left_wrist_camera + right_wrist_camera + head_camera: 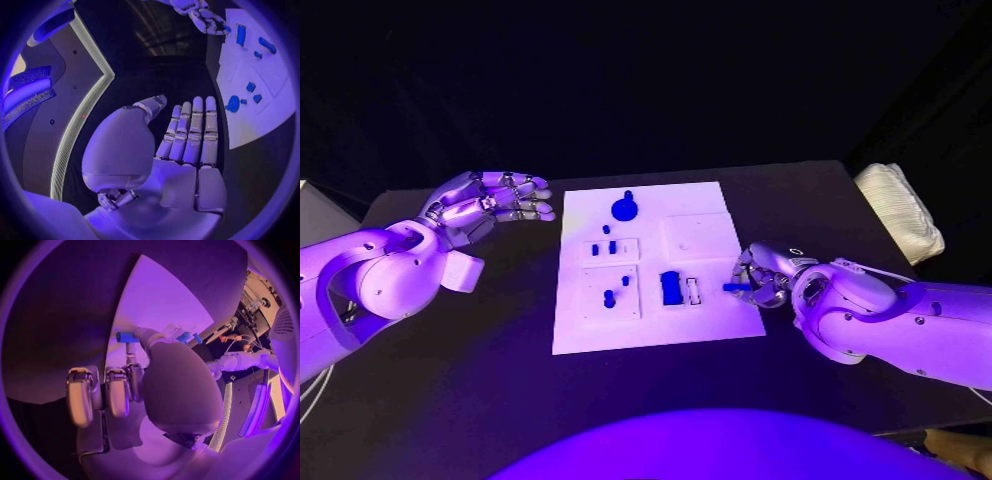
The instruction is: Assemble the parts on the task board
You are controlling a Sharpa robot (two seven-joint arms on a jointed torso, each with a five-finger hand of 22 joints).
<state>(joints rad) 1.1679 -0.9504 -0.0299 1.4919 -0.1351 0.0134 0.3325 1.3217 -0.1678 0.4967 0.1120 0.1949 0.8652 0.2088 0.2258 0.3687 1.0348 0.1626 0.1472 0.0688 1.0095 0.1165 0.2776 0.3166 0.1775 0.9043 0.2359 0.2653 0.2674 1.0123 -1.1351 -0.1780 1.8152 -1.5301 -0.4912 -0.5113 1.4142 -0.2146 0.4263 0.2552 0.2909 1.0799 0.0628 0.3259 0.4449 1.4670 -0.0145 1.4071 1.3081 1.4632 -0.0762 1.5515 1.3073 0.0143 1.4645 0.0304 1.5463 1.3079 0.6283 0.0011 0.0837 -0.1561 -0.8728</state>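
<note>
1. Black table carrying white task board at centre.
2. Left hand raised beside board's far left corner, fingers apart, holding nothing.
3. Right hand at board's right edge, pinching small blue part.

1. The left arm is built of smooth, rounded white shells, with a bulbous housing near the wrist and a small boxy white block beside it.
2. The left hand is silver metal, its fingers made of short segmented links with paler flat pads along the inner faces.
3. Its palm is covered by flat pale plates, and the thumb base is a large smooth dome.
4. The right arm has the same glossy white casing, with a round ring-shaped joint cover near the wrist.
5. The right hand is silver too, with blocky rounded fingertips and a broad domed thumb base.
</note>
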